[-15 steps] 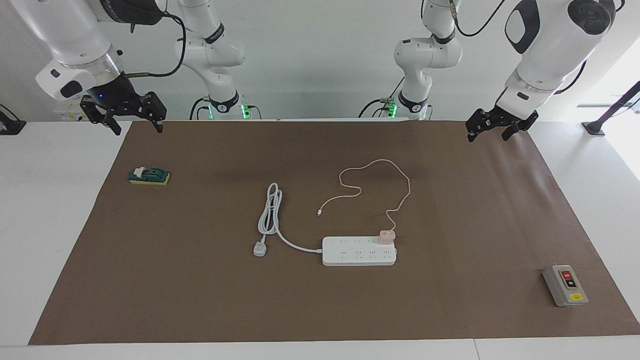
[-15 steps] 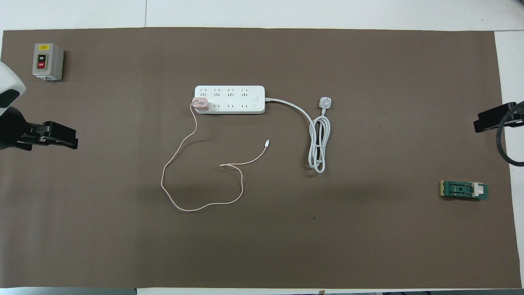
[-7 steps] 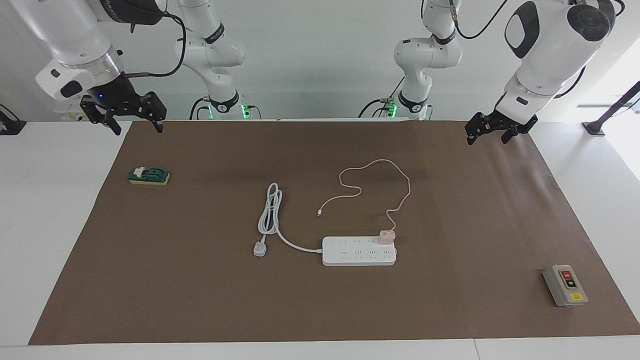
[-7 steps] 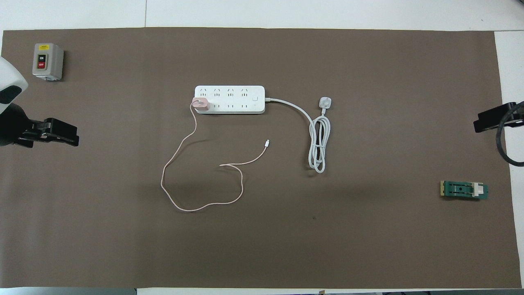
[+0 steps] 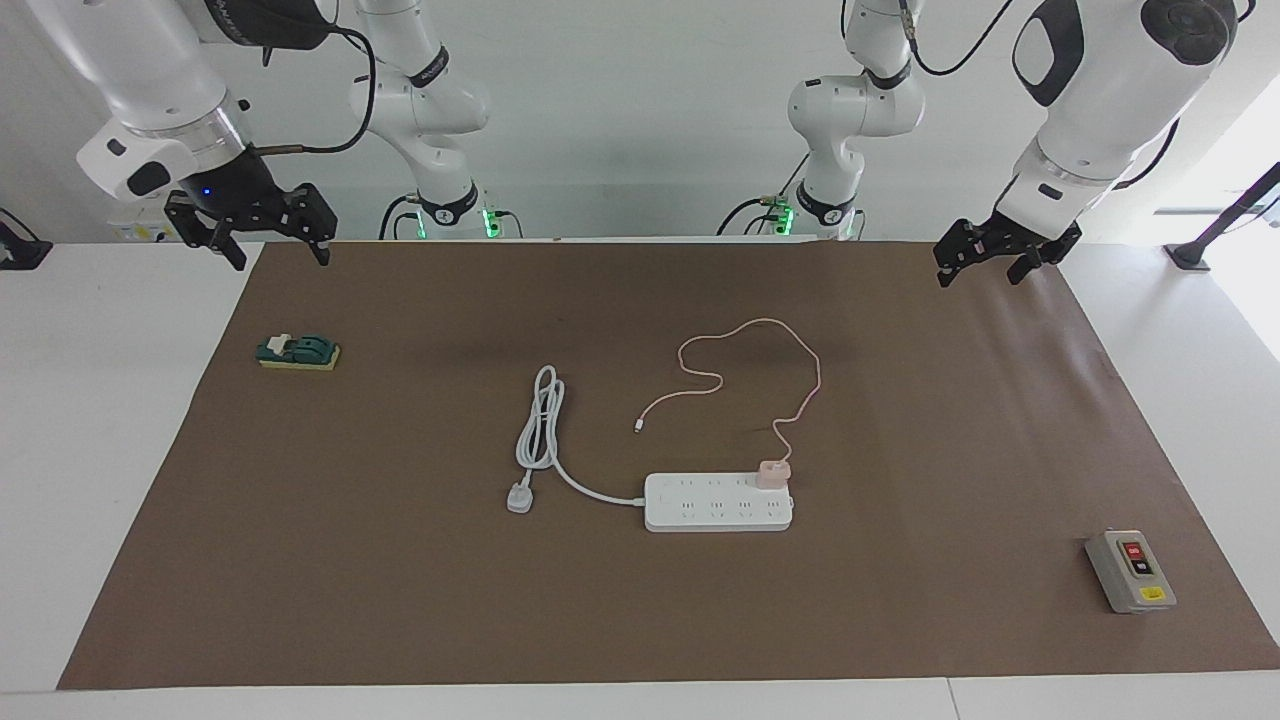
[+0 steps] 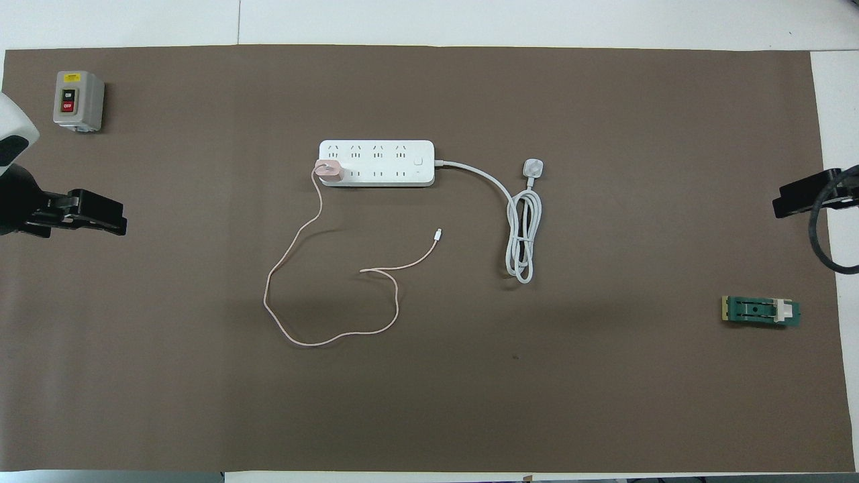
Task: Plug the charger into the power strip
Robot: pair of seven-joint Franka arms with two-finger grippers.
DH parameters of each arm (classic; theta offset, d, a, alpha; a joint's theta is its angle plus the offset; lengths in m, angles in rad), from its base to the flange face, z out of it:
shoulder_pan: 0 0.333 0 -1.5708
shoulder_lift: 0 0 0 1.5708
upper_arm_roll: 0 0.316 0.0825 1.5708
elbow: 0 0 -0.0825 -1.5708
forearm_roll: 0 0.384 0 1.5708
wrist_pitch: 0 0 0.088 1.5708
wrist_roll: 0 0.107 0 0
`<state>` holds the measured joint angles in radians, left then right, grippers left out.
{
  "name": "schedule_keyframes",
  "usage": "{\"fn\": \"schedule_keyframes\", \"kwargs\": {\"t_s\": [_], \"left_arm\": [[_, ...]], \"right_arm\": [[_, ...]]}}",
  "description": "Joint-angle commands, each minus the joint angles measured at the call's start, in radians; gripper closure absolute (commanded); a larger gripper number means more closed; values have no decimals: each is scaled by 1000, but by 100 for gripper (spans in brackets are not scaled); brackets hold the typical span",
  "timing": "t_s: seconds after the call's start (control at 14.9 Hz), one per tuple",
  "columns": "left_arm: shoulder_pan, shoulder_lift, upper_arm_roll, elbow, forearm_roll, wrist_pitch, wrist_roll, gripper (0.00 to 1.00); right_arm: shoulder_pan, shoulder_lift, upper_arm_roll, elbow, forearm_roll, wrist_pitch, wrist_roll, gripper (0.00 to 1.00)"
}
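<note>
Charger [image 5: 773, 473], small pale pink plastic cube, sits plugged at the nine o'clock end of long white power strip [image 5: 718, 502], while left gripper [image 5: 978, 263] has drawn slightly away and both it and right gripper [image 5: 268, 241] hang open, empty.

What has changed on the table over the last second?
Very little. The left gripper, open and empty above the mat's corner, shifted slightly; the right gripper edged a touch toward the middle. Nothing was grasped or released. The charger stayed plugged into the power strip.
</note>
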<state>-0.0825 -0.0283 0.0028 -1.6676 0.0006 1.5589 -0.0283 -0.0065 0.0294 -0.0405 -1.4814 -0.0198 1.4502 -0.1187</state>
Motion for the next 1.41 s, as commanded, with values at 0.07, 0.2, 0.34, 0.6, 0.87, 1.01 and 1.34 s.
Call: {"fn": "schedule_keyframes", "kwargs": {"t_s": [0.07, 0.2, 0.34, 0.6, 0.87, 1.01, 1.34], "left_arm": [[-10, 8, 9, 34, -7, -7, -5, 0], [-11, 13, 11, 52, -4, -7, -4, 0], [-10, 11, 13, 54, -4, -8, -2, 0], [-11, 13, 13, 52, -5, -10, -2, 0], [-14, 27, 11, 54, -4, -11, -2, 0], [-13, 24, 11, 54, -5, -14, 1, 0], [-13, 25, 11, 52, -5, -8, -1, 0]], "right_arm": [[-9, -23, 7, -25, 17, -8, 16, 0], [-7, -23, 8, -25, 17, -8, 16, 0], [-9, -23, 7, -25, 17, -8, 16, 0], [-9, -23, 8, -25, 17, -8, 16, 0], [-10, -23, 7, -25, 17, -8, 14, 0], [-10, -23, 8, -25, 17, -8, 16, 0], [-10, -23, 8, -25, 17, -8, 16, 0]]}}
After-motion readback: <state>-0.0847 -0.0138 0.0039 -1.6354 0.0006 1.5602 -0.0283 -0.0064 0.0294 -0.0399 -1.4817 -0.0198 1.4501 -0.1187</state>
